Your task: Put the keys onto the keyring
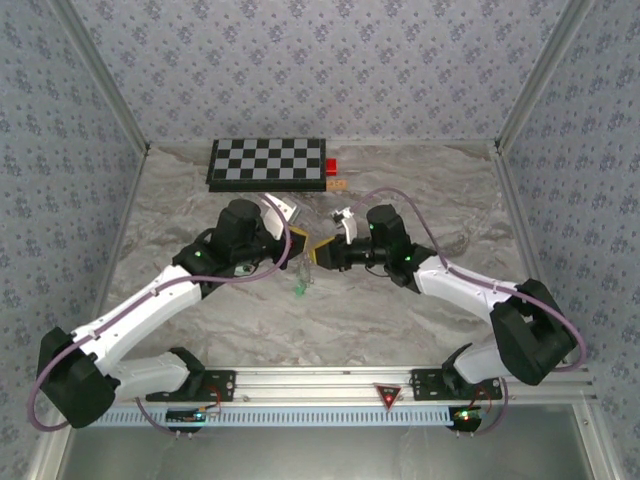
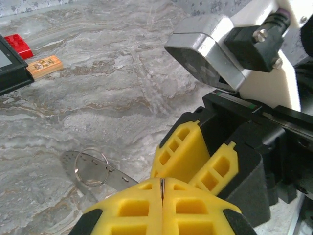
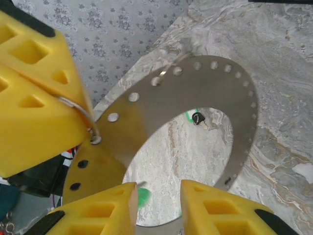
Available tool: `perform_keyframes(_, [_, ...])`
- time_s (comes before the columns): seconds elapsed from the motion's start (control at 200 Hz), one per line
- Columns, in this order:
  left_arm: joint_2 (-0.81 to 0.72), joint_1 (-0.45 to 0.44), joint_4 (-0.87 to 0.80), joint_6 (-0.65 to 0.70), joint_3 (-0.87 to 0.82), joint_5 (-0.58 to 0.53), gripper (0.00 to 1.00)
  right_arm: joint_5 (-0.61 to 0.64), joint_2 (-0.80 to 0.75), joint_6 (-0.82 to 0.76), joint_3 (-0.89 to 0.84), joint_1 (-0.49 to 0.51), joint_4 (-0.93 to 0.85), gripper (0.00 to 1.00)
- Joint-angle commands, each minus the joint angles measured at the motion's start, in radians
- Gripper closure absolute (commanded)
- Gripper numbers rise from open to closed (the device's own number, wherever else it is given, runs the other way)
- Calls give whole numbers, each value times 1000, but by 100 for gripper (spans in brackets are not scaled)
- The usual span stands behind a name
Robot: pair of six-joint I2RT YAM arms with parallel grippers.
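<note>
The 2 arms meet over the middle of the marbled table (image 1: 420, 320), tips nearly touching. The left end effector (image 2: 162, 188) is pressed fully together at the rim of the keyring (image 3: 220, 78). From the right wrist view, a thin wire loop (image 3: 73, 103) comes out between its yellow fingers (image 3: 34, 98) and passes through 1 of the small holes around the ring's band. The keyring is a flat grey disc with a wide open centre. It is held off the table and tilted, casting a shadow beneath it in the left wrist view (image 2: 71, 161). The right end effector (image 3: 157, 196) stands narrowly parted, with the ring's lower band lying across the gap; whether its pads touch the metal I cannot tell. Something green hangs with the keyring just on the near side of the 2 tips, bright against the stone, and a black-headed key on the table shows through the ring's opening (image 3: 194, 117). At the far edge sits a checkerboard (image 1: 267, 163), with a red block (image 1: 331, 166) and a tan piece (image 1: 338, 185) just beside it.
</note>
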Motion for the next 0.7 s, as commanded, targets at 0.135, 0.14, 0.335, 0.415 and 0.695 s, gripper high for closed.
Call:
perform_keyframes(0.135, [-55,36,138,-87,-16,107,100,-7,-71,65,-46,-53,125,67])
perform_keyframes(0.14, [-56,36,138,-88,-16,107,100,-6,-73,65,-47,-53,126,67])
perform_keyframes(0.335, [-44,36,129,-105,-12,33,100,157,-203,-16,-84,10,60,49])
perform_keyframes(0.415, [-31,36,130,-109,-7,30,100,271,-257,-64,-97,60,34,47])
perform_keyframes(0.695, [-20,25,126,-114,13,30,100,475,-231,-198,-43,175,-50,45])
